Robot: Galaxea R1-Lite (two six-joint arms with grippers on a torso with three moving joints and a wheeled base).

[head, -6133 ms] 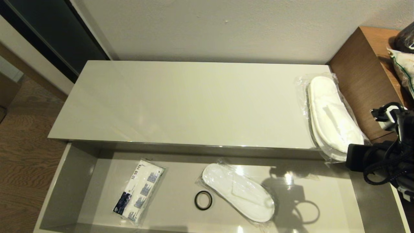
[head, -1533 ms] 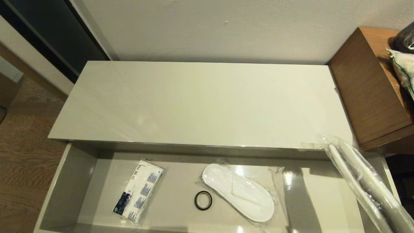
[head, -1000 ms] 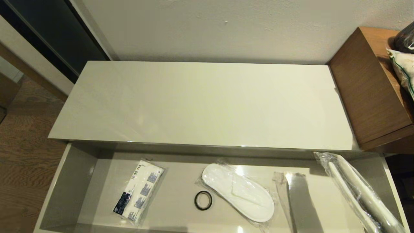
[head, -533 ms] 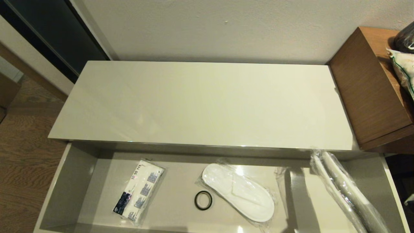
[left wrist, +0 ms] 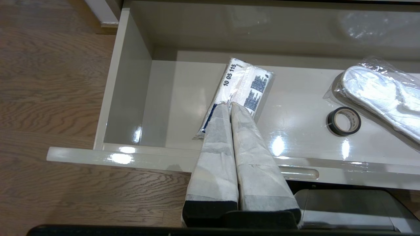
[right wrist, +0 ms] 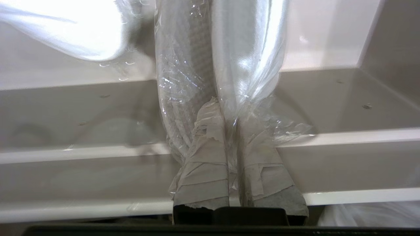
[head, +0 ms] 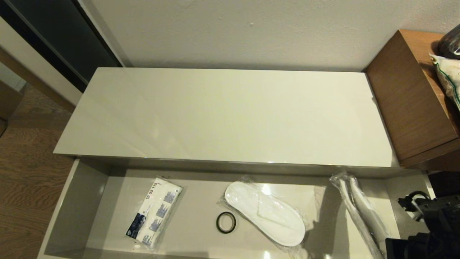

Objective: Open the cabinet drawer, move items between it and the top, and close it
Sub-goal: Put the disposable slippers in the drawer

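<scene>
The cabinet drawer [head: 90, 201] is pulled out and open, and the top [head: 222, 115] of the cabinet carries nothing now. The right gripper [right wrist: 231, 131] is clamped on the near end of a bagged pair of slippers [head: 359, 212], which hangs on its edge over the right part of the drawer, with the far end near the back wall. In the drawer lie the second pair of slippers [head: 264, 214] in the middle, a small black ring [head: 225, 222] just beside it, and the flat white packet [head: 154, 212] toward the left. The left gripper [left wrist: 229, 108] is pressed together and holds nothing; it hangs in front of the drawer, above the packet. I judge that the step in hand is to lay the held pair on the drawer floor. To do it well, the gripper should go lower until the bag rests flat, keep it apart from the other pair, and let go only then, because the thin plastic can slip or stick to the fingers.
</scene>
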